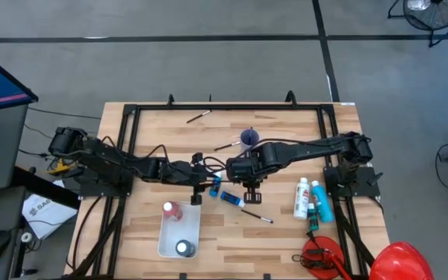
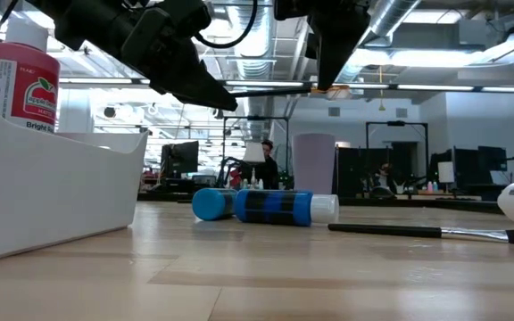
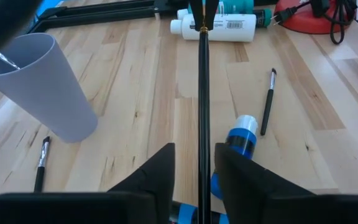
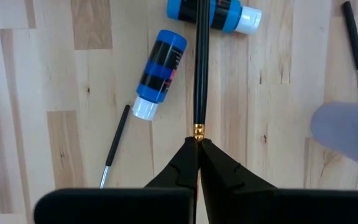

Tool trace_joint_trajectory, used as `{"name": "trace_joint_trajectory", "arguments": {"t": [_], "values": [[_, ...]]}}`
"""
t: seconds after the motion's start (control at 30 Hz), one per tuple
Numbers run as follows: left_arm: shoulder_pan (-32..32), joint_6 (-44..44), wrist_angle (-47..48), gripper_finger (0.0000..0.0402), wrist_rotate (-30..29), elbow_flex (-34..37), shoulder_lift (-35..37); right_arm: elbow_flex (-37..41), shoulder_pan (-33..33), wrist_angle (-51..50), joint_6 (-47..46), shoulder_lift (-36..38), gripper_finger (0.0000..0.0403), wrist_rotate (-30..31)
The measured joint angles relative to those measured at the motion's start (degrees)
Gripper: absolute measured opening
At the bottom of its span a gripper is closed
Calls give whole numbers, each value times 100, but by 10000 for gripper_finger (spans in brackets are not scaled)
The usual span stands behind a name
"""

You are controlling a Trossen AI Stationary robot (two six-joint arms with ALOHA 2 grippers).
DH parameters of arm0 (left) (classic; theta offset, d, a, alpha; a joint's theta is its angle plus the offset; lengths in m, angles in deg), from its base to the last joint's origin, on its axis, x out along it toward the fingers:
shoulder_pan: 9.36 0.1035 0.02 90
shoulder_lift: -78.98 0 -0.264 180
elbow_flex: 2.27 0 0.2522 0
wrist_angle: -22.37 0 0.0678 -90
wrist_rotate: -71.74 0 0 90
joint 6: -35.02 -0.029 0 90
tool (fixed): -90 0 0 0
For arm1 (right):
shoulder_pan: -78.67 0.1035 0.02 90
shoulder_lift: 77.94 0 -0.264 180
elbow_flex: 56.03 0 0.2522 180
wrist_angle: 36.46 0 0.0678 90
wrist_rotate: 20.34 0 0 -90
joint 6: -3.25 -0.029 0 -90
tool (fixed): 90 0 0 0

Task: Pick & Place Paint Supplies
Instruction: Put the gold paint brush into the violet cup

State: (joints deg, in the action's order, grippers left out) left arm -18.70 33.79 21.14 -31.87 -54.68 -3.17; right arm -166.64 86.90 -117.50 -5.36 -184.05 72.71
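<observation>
The right pincer (image 4: 197, 148) is pressed together on the thin black brush (image 4: 199, 74), and it holds only the gold ring near the end. In the centre of the high view this brush hangs in the air, above the two blue paint bottles (image 4: 159, 68) that lie on the table. The left pincer (image 3: 194, 167) has its fingers (image 3: 160, 169) apart, one on each side of the handle, and I see a gap on both sides.

I think the risk is in this handover. The right grip is very small and sits at the end of a long handle. If one left finger touches first, it can push the handle sideways, and the brush may turn or slip out. If the right pincer lets go before the left one really clamps, the brush falls on the bottles and may roll. The lavender cup (image 3: 48, 87), at the left of the left wrist view, is also near, so a wide swing could knock it.
</observation>
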Motion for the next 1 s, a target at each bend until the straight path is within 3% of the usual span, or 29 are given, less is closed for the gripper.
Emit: {"name": "trace_joint_trajectory", "arguments": {"t": [0.2, 0.37, 0.73, 1.0], "values": [[13, 29, 4, 72, 1, 1, 0, 0, 0, 0, 7, 0, 0, 0], [65, 120, 75, 13, 155, 2, 0, -1, 0, -4, 19, 0, 0, -2], [160, 259, 183, 6, 319, 2, 0, -1, -2, -1, 104, 0, 22, -1], [162, 324, 259, 5, 301, 2, 0, 1, 2, -66, 65, 0, 70, -20]]}}
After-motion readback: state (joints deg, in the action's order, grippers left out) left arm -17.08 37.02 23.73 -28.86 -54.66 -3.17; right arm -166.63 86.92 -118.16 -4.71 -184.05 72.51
